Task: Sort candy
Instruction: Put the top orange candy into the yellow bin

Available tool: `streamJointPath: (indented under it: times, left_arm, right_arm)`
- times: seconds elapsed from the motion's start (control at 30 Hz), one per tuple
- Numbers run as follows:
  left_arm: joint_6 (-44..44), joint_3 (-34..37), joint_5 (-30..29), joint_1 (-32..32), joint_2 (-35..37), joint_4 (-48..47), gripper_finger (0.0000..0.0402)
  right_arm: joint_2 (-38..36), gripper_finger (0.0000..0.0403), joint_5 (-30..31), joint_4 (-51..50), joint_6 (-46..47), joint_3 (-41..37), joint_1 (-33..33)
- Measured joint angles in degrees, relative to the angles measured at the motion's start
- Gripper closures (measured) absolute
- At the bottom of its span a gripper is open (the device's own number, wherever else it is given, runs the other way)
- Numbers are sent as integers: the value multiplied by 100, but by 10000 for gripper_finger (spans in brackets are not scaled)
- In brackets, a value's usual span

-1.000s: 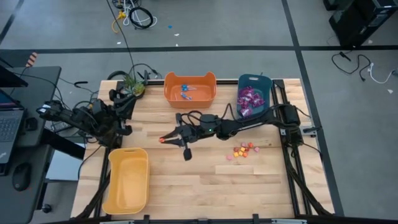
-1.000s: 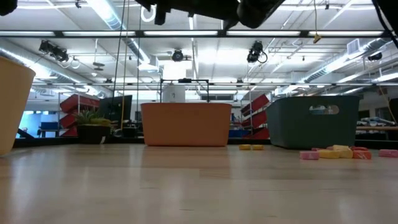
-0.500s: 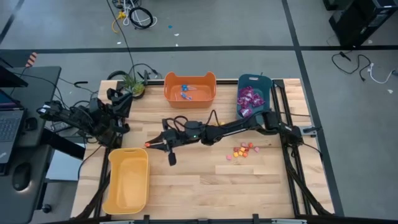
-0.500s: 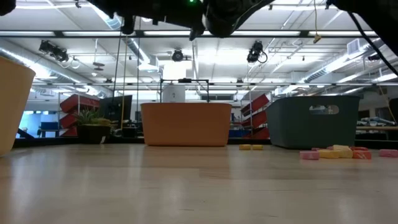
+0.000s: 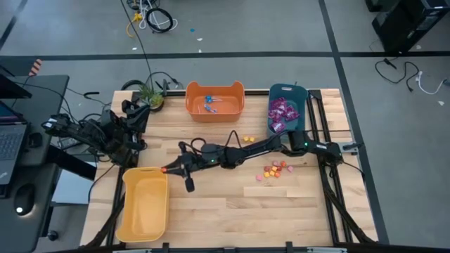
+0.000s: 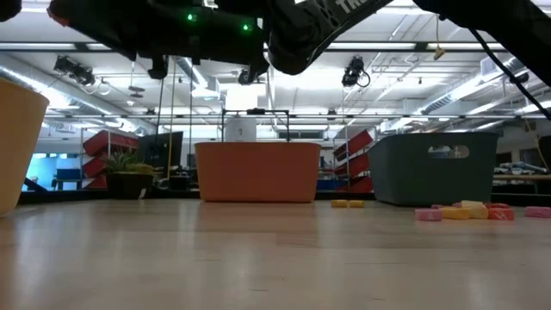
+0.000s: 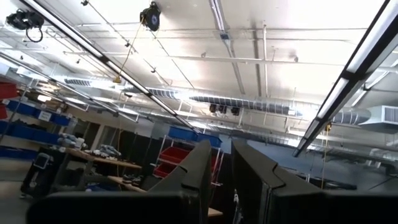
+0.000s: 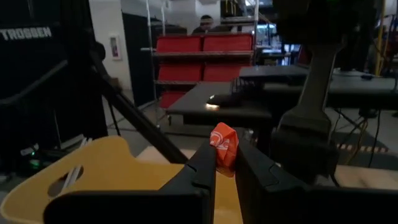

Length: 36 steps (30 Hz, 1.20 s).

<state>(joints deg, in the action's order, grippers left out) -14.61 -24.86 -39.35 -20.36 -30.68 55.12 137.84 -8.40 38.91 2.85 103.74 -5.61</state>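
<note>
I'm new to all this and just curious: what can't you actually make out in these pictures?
- Inside of the yellow bin: low view shows only its outer wall at the edge.
- Teal bin contents: wall hides them in the low view.
- Left gripper: lost among dark arm parts from above.
- Orange candy in the right gripper: wrapper print unreadable.
</note>
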Motion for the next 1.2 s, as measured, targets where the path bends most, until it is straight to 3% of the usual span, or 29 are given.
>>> streamJointPath:
  times: [0.83, 1.2]
  left_arm:
    - [-7, 0, -18, 0, -2, -88, 335]
    - [-9, 0, -18, 0, -2, -97, 335]
  right_arm:
    - [181, 375, 383, -9, -654, 0, -176]
    - [181, 376, 940, 256, 2, 6, -189]
